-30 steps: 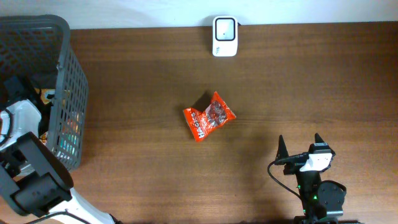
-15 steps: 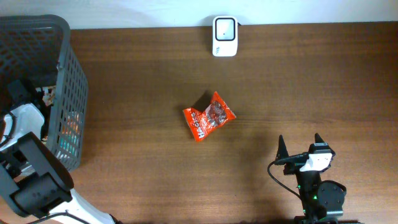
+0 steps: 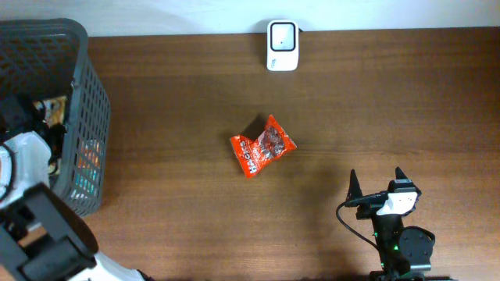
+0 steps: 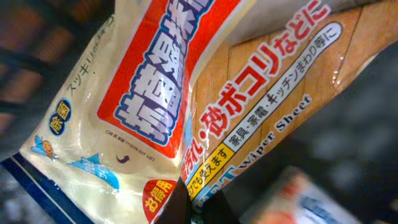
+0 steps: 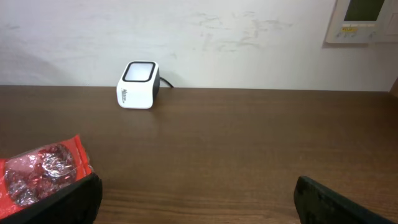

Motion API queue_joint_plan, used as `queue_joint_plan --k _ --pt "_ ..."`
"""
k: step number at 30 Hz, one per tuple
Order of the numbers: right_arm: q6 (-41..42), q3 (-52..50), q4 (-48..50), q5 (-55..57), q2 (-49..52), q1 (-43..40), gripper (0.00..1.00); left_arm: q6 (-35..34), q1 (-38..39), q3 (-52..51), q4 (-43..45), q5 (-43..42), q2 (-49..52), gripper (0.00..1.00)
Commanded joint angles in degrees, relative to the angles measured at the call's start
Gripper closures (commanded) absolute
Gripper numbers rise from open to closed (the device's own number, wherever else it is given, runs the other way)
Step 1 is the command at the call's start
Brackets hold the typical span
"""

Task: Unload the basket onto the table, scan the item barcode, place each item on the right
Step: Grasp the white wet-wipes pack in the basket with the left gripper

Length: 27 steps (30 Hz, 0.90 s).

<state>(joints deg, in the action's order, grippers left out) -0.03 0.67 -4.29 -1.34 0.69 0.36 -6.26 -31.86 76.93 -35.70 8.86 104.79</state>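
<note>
My left gripper is down inside the grey basket at the table's left edge, shut on the lower edge of a cream, red and wood-print wiper sheet pack, which fills the left wrist view. From overhead the left gripper is partly hidden by the basket wall. The white barcode scanner stands at the table's far edge, also in the right wrist view as the scanner. My right gripper stands open near the front right, nothing between its fingers.
A red-orange candy bag lies mid-table between scanner and right gripper; it shows as the candy bag at the left of the right wrist view. Other packets lie in the basket. A wall panel hangs behind the table.
The left gripper has closed from wide open onto the wiper sheet pack, and the arm shifted slightly inside the basket. The right arm has not moved.
</note>
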Motion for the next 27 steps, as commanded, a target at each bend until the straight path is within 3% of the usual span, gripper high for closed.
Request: queue_joint_plan --k 1,13,18,27 --pt "-0.2 -0.3 -0.3 0.7 -0.3 0.3 0.02 -1.9 -0.2 0.8 0.8 -0.7 -8.4 1.0" --pt "-0.2 -0.3 -0.3 0.7 -0.3 0.3 0.02 -2.1 -0.2 0.8 5.6 -20.0 -26.8 1.0" --pt "-0.2 -0.3 -0.3 0.7 -0.3 0.3 0.02 -8.8 0.2 0.8 5.9 -23.2 -35.6 1.0" --pt "-0.2 -0.3 -0.3 0.7 -0.3 0.3 0.02 -10.9 12.6 0.8 4.8 -31.2 -41.0 1.0"
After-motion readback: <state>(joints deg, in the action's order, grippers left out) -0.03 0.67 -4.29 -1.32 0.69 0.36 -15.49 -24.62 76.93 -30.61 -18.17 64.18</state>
